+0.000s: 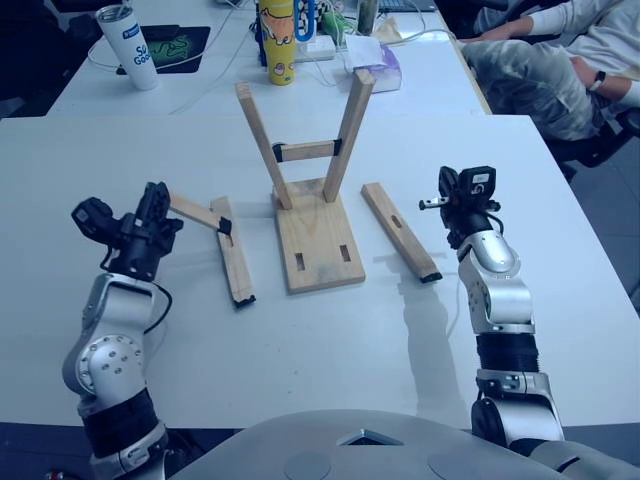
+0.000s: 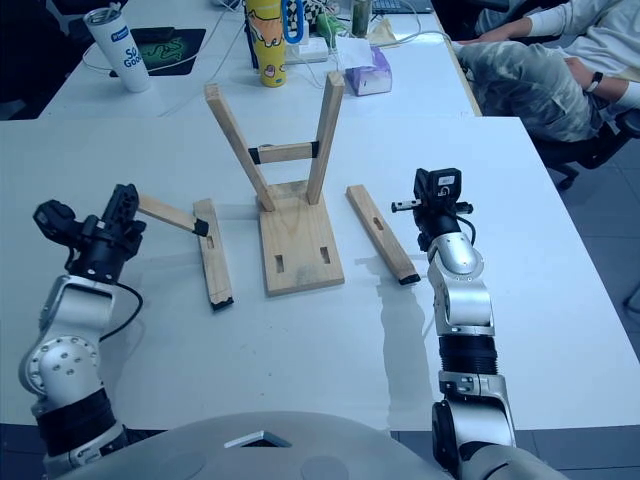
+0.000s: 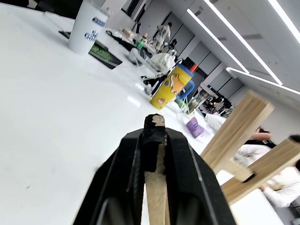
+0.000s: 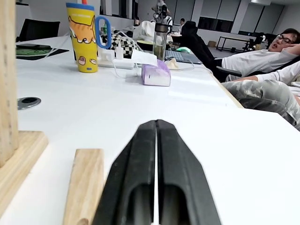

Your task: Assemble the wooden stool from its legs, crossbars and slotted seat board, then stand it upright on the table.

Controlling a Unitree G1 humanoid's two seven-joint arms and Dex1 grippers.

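Left wrist view: crossbar [image 3: 156,197], lettered cup [image 3: 88,26]

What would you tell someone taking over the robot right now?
Left gripper: shut on the held crossbar, which is not yet joined to the left leg lying beside the seat board.
Right gripper: shut, empty, near the loose leg lying right of the board.
Done: two upright legs, linked by a second crossbar, stand in the flat seat board.
Left: fit the other two legs into the empty slots, then stand the stool up.
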